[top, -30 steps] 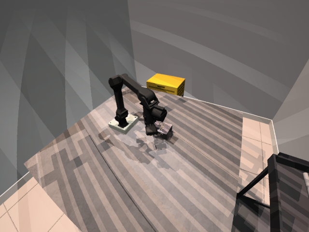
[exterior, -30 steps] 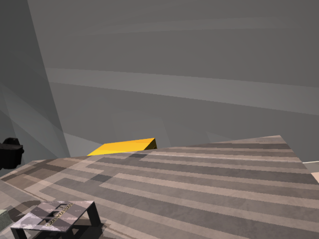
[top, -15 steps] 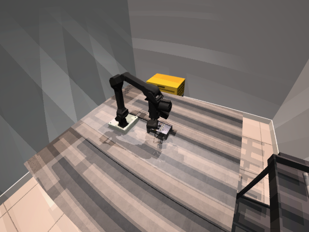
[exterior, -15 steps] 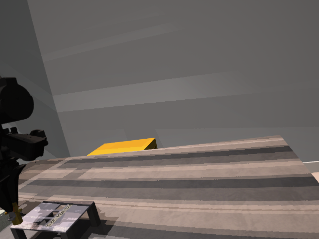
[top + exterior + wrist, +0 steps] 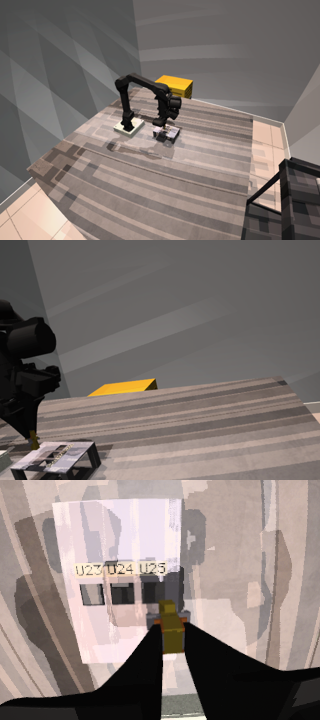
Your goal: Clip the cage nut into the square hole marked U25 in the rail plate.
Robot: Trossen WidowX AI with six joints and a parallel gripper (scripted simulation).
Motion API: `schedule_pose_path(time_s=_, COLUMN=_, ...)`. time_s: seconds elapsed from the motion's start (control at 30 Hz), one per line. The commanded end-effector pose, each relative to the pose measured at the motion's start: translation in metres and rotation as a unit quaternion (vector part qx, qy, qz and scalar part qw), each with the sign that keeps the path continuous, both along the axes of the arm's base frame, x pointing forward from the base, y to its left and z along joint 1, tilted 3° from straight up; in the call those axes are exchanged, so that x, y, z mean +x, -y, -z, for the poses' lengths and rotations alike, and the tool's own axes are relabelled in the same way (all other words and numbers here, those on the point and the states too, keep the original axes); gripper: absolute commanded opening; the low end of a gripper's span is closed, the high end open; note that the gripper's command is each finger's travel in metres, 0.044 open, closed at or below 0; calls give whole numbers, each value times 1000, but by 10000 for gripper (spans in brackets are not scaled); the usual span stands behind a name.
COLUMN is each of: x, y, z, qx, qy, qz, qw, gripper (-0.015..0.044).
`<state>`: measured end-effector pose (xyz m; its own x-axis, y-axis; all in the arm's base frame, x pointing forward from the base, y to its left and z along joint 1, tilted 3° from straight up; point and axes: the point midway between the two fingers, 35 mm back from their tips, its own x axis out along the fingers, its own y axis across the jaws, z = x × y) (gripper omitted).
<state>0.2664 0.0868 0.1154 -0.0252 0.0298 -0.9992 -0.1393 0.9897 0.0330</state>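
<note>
Gripper (image 5: 164, 125) (image 5: 32, 437) (image 5: 171, 630) pinching nut (image 5: 164, 127) (image 5: 33, 440) (image 5: 173, 632) above plate (image 5: 174, 132) (image 5: 82, 446) (image 5: 125, 525), nr U25 (image 5: 151, 592). Prob. light, 2 springy wings, maybe slippery; hold wings w/ even squeeze, keep flanges clear of fingers.

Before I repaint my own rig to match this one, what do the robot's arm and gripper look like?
The arm is matte black throughout, with rounded joint housings and slim links. The gripper is black too, its two fingers tapering to narrow tips, with small orange patches there. I make out no cables or lettering.
</note>
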Motion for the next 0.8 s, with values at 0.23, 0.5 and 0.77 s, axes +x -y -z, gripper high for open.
schedule_pose_path(time_s=0.23, x=-2, y=-4, z=7, qx=3, qy=-4, qz=15, qw=1000, gripper=35)
schedule_pose_path(time_s=0.5, x=-2, y=-4, z=19, qx=6, qy=-9, qz=15, qw=1000, gripper=35)
schedule_pose_path(time_s=0.77, x=-2, y=-5, z=25, qx=8, qy=-11, qz=15, qw=1000, gripper=35)
